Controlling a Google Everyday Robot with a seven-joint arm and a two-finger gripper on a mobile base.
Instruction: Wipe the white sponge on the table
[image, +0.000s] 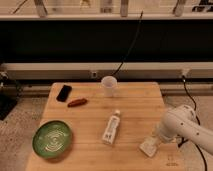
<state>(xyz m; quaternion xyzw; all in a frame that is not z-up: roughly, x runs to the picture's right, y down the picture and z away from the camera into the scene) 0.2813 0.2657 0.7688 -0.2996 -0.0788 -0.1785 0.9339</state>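
Observation:
The white sponge (148, 147) lies flat on the light wooden table (95, 120) near its front right corner. My gripper (156, 140) comes in from the right on a white arm and sits right on top of the sponge, at its right edge, hiding part of it.
A white plastic bottle (111, 128) lies on its side mid-table. A translucent cup (109, 86) stands at the back. A green plate (52, 139) is at the front left. A black phone (64, 92) and a brown sausage-shaped object (77, 102) lie at the back left. A small dark mark (172, 161) is near the front right corner.

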